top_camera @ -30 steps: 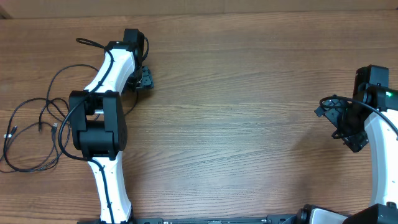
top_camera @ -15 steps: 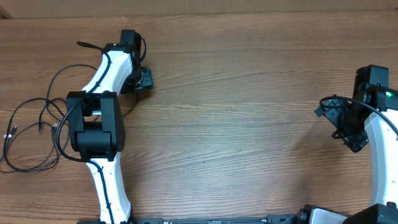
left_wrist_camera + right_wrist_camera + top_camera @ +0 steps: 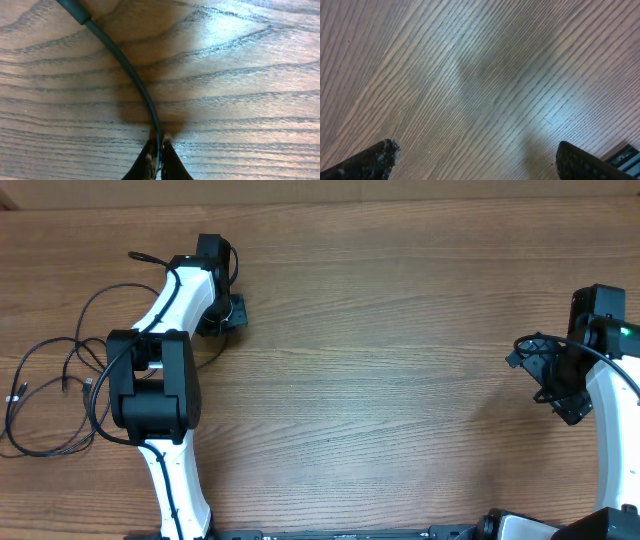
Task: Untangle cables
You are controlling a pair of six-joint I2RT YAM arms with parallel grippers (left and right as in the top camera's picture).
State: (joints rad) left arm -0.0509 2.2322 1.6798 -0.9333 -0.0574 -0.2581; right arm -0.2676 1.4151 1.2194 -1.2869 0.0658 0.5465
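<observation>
Overhead: the cables (image 3: pixel 100 295) lie in loose loops at the left side of the table (image 3: pixel 400 330), beside the left gripper (image 3: pixel 230 311) and well apart from the right gripper (image 3: pixel 550 375). Left wrist: that gripper is clamped on one cable (image 3: pixel 131 70), whose length curves away up-left from the tips. Right wrist: jaws spread wide, no cable between them.

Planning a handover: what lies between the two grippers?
In the overhead view, only bare brown wooden table lies between the left gripper, shut on a thin black cable, and the open right gripper.
</observation>
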